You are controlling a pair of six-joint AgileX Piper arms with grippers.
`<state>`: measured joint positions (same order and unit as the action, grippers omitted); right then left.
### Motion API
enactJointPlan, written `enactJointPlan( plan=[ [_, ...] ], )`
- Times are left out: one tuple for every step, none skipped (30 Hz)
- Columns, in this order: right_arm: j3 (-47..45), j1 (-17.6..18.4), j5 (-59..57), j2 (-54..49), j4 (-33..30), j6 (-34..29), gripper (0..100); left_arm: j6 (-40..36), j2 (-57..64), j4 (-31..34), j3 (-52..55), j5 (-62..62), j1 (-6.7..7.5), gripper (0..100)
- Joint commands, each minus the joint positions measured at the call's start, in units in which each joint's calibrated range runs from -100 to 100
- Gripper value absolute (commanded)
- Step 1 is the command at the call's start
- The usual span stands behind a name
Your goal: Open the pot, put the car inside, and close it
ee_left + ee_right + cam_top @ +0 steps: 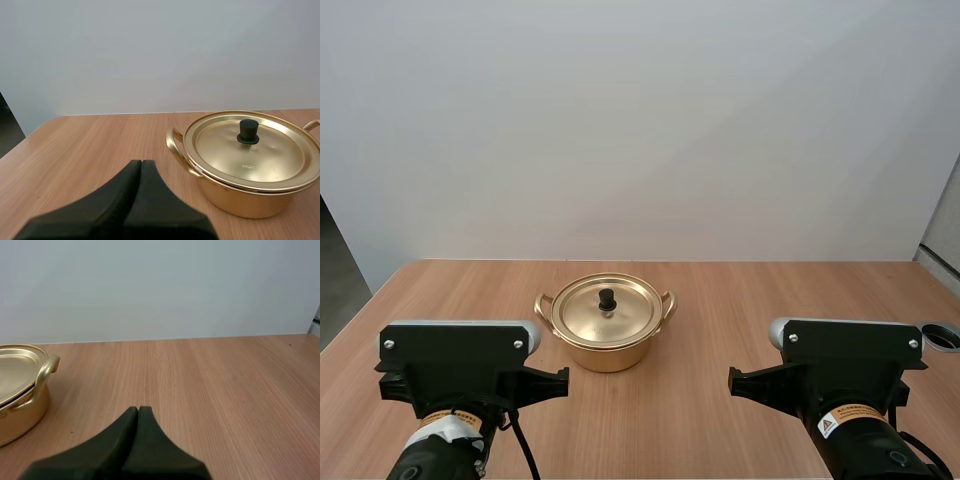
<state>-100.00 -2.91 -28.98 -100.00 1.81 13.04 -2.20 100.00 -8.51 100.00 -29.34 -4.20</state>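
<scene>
Both closed, left gripper (pixel 141 162), right gripper (pixel 138 409), lid (pixel 225 150) hiding pot (pixel 245 202) interior

This looks like a robotics lab or test station rather than a home kitchen. A wood-grain counter (pixel 720 300) stands against a plain white wall (pixel 640 120), and two black robot arms, the left arm (pixel 455 362) and the right arm (pixel 847 362), are placed at its near edge, with a single golden pot (pixel 607 322) set out between them. A round opening (pixel 942 337) at the counter's right edge may be an office-desk cable port, though the frame cuts it off.
</scene>
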Motion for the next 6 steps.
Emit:
enactJointPlan(
  plan=[
    [0.0, 0.0, 0.0, 0.0, 0.0, 0.0, 0, 0.0, 0.0, 0.0, 0.0, 0.0, 0.0, 0],
    [0.0, 0.0, 0.0, 0.0, 0.0, 0.0, 0, 0.0, 0.0, 0.0, 0.0, 0.0, 0.0, 0],
    [0.0, 0.0, 0.0, 0.0, 0.0, 0.0, 0, 0.0, 0.0, 0.0, 0.0, 0.0, 0.0, 0],
    [0.0, 0.0, 0.0, 0.0, 0.0, 0.0, 0, 0.0, 0.0, 0.0, 0.0, 0.0, 0.0, 0],
    [0.0, 0.0, 0.0, 0.0, 0.0, 0.0, 0, 0.0, 0.0, 0.0, 0.0, 0.0, 0.0, 0],
    [0.0, 0.0, 0.0, 0.0, 0.0, 0.0, 0, 0.0, 0.0, 0.0, 0.0, 0.0, 0.0, 0]
  ],
)
